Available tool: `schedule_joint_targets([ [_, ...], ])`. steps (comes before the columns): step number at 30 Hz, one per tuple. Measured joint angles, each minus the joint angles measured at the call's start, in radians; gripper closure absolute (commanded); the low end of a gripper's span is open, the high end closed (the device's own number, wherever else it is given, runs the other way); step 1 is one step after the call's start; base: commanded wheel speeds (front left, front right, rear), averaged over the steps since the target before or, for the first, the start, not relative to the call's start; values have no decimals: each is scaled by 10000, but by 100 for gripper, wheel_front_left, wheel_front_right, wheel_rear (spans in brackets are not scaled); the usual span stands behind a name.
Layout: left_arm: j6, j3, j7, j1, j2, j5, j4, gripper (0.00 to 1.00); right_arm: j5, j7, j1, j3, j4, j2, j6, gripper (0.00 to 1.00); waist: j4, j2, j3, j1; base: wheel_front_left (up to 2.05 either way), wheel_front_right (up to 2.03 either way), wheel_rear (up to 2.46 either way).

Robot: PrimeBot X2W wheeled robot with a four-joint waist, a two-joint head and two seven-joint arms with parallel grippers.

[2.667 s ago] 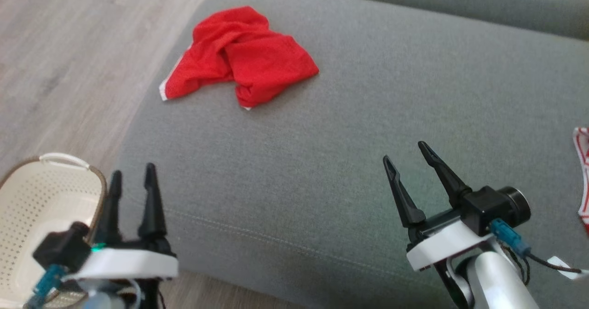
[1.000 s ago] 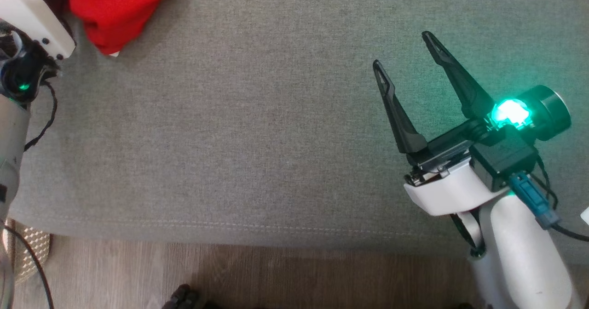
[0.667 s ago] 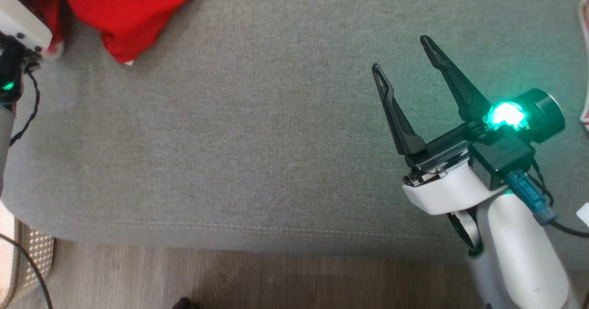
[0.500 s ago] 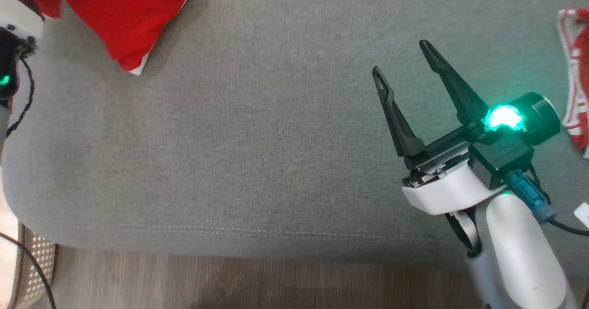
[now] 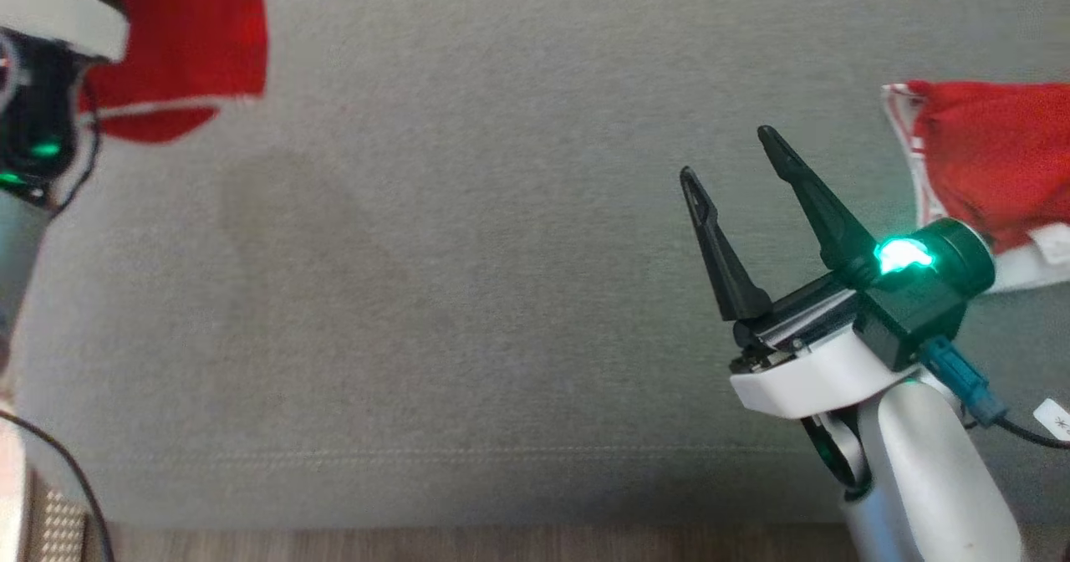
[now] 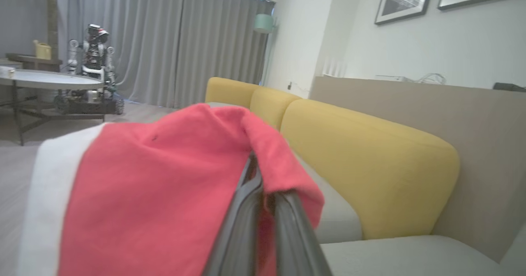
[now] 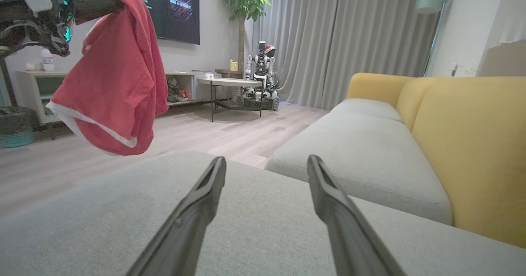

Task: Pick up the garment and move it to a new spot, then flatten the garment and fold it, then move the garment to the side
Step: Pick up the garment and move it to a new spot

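The garment (image 6: 156,185) is red cloth with a white hem. My left gripper (image 6: 259,185) is shut on a fold of it. In the right wrist view the garment (image 7: 111,83) hangs free in the air from that gripper (image 7: 96,5), clear of the grey cushion. At the top left of the head view the garment (image 5: 184,43) dangles beside the left wrist housing. My right gripper (image 5: 727,152) hovers open over the right part of the cushion, nothing between its fingers (image 7: 205,198).
The grey sofa cushion (image 5: 468,294) spreads under both arms, its front edge meeting wood floor (image 5: 418,545). A second red and white cloth (image 5: 986,152) lies at the right. A yellow backrest (image 7: 472,144) rises on the right; a round table (image 7: 230,82) stands far off.
The head camera has shifted. My left gripper has closed on the garment and raised it off the cushion. The right gripper stays open, much as before.
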Motion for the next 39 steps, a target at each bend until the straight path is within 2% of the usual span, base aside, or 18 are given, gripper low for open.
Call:
schedule_joint_targets([
  [4, 811, -441, 247, 244, -15, 579, -1306, 100, 73, -12, 10, 8, -17, 0, 0, 0, -509, 0, -149, 0, 0, 0, 0],
  [5, 811, -441, 247, 244, -15, 579, -1306, 100, 73, -12, 10, 8, -17, 0, 0, 0, -509, 0, -149, 0, 0, 0, 0],
  [8, 1553, -1034, 685, 283, -33, 1252, -1779, 100, 92, -52, 14, 21, -119, 2, 0, 0, -952, 0, -146, 0, 0, 0, 0],
  [11, 1988, -1743, 1051, 450, -184, 1942, -1883, 100, 176, -94, 11, 8, -232, 4, 0, 0, -1449, 0, -55, 0, 0, 0, 0],
  [15, 2194, -2474, 1296, 570, -872, 2420, -1703, 100, 410, -186, -45, -58, -579, 4, 0, 0, -2155, 0, 145, 0, 0, 0, 0],
  [20, 2211, -3377, 1321, 572, -2366, 2709, -1099, 100, 525, -190, -53, -171, -825, 6, 0, 0, -2979, 0, 394, 0, 0, 0, 0],
  [21, 2082, -3595, 1321, 589, -2700, 2715, -966, 91, 560, -196, -53, -209, -832, 8, 0, 0, -3116, 0, 436, 0, 0, 0, 0],
  [22, 1977, -3877, 1325, 608, -3005, 2790, -819, 0, 598, -224, -52, -232, -832, 8, 0, 0, -3246, 0, 475, 0, 0, 0, 0],
  [26, 1816, -4629, 1204, 851, -3864, 3158, -372, 0, 617, -263, -45, -337, -832, 8, 0, 0, -3542, 0, 570, 0, 0, 0, 0],
  [30, 1820, -4623, 803, 1182, -3992, 3118, -159, 0, 686, -276, -36, -500, -802, 10, 0, 0, -3338, 0, 491, 0, 0, 0, 0],
  [34, 1967, -3967, 301, 1334, -3655, 2867, -291, 0, 685, -278, -15, -506, -594, 12, 0, 0, -2836, 0, 229, 0, 0, 0, 0],
  [39, 2220, -2652, -4, 2127, -2665, 2591, -1183, 0, 677, -276, 196, -556, -357, 13, 0, 0, -2248, 0, -191, 0, 0, 0, 0],
])
